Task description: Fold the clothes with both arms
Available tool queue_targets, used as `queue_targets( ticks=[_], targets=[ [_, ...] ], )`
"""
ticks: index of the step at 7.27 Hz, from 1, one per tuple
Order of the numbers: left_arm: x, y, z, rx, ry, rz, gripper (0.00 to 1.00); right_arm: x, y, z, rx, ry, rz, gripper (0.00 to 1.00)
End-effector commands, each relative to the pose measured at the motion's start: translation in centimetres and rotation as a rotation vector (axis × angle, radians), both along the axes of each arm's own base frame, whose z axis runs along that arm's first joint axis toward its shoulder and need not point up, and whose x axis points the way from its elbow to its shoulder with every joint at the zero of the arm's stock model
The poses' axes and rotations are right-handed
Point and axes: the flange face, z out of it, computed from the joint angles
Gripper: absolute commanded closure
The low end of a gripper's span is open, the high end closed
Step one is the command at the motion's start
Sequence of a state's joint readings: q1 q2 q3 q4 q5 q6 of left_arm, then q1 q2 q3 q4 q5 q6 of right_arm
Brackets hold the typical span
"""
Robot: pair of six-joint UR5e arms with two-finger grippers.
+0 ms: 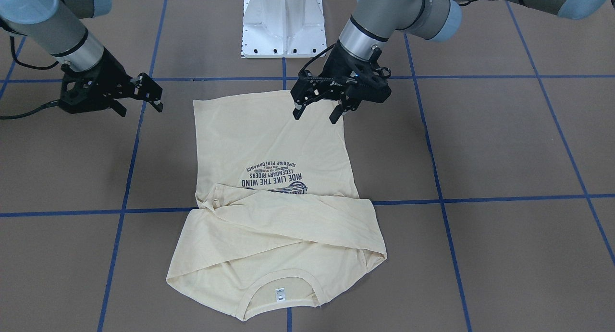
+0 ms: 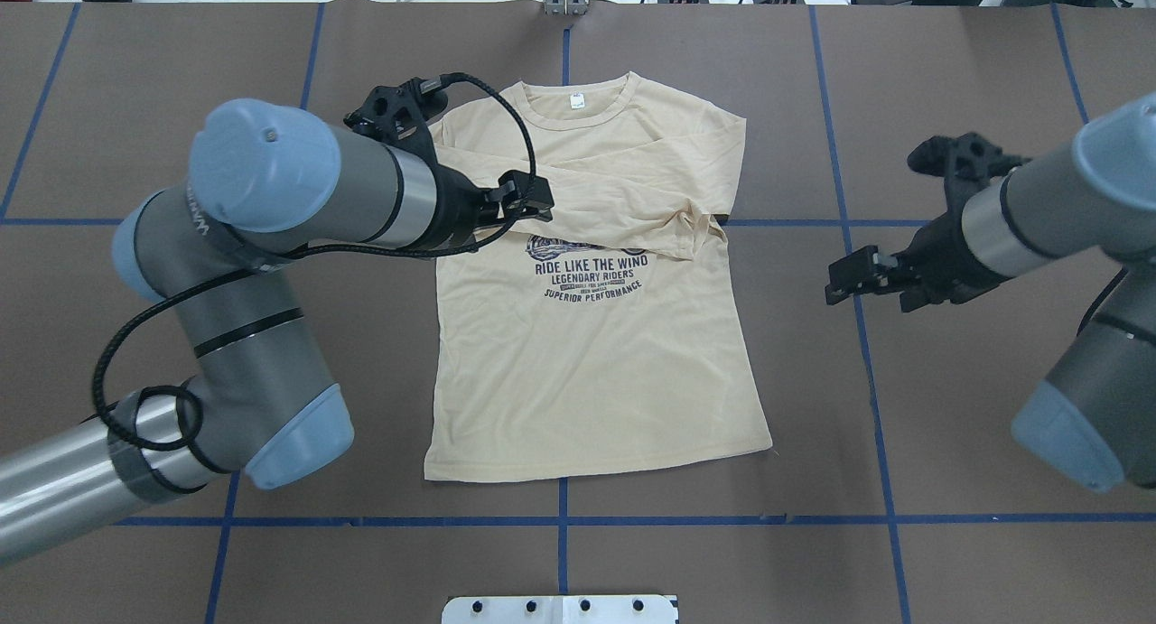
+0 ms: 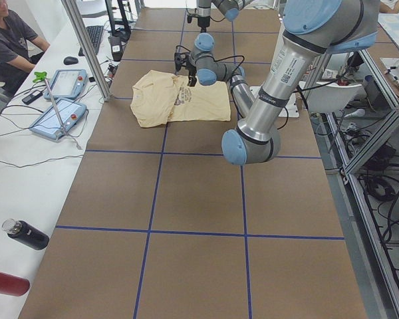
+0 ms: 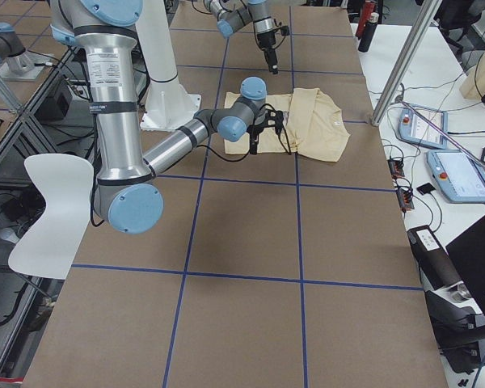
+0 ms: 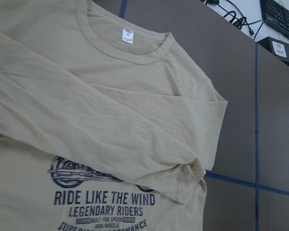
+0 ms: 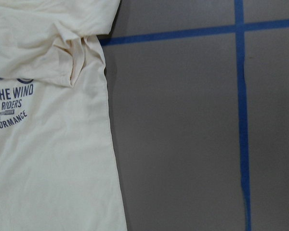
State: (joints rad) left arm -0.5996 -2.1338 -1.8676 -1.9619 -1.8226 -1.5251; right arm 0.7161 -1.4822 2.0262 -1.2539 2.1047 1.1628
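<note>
Trouble, as I judge it, lies in the thin fabric. The T-shirt (image 1: 269, 144) lies flat and print-up in the middle of the front-facing frame on the table (image 1: 504, 144), with its hem toward the top and its neck label (image 1: 279, 294) at the bottom. Both sleeves (image 1: 298, 212) are crossed over the chest. The left gripper (image 1: 316, 116), upper centre, hangs above the cloth with its jaws apart and empty. The right gripper (image 1: 141, 108), upper left, is spread too, holds nothing, and sits clear of the shirt's edge. A pinch that catches only one layer, or two arms lifting unevenly, could drag the crossed sleeves loose and skew the fold. The bunched cuff (image 1: 211, 197) at middle left looks the likeliest to slip out.
</note>
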Motion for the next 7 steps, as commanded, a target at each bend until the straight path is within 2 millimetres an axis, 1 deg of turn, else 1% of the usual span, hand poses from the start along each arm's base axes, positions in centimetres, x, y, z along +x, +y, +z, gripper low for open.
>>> queue_targets(
  ticks=[1,2,3,4,5,6,7],
  targets=[
    [-0.8,1.3,0.6,0.004,-0.004,0.009,0.00,-4.9,4.0,1.1,-0.003,0.032,-0.044,0.00],
    [-1.1,1.5,0.2,0.010,0.005,0.007,0.00,-6.6,5.3,1.1,-0.005,0.041,-0.077,0.01],
    [-1.2,1.5,0.0,0.013,0.009,0.007,0.00,-8.1,6.5,1.5,-0.009,0.087,-0.095,0.01],
    [-1.3,1.6,-0.1,0.015,0.011,0.007,0.00,-10.2,7.6,1.8,-0.005,0.102,-0.122,0.01],
    [-1.5,1.7,-0.2,0.016,0.014,0.007,0.00,-12.1,7.0,1.3,-0.013,0.106,-0.124,0.02],
    [-1.4,1.8,0.0,0.016,0.011,0.009,0.00,-13.9,7.5,0.1,-0.034,0.127,-0.135,0.02],
    [-1.4,1.8,0.1,0.015,0.009,0.009,0.00,-14.7,7.4,-0.7,-0.047,0.154,-0.139,0.04]
  ],
)
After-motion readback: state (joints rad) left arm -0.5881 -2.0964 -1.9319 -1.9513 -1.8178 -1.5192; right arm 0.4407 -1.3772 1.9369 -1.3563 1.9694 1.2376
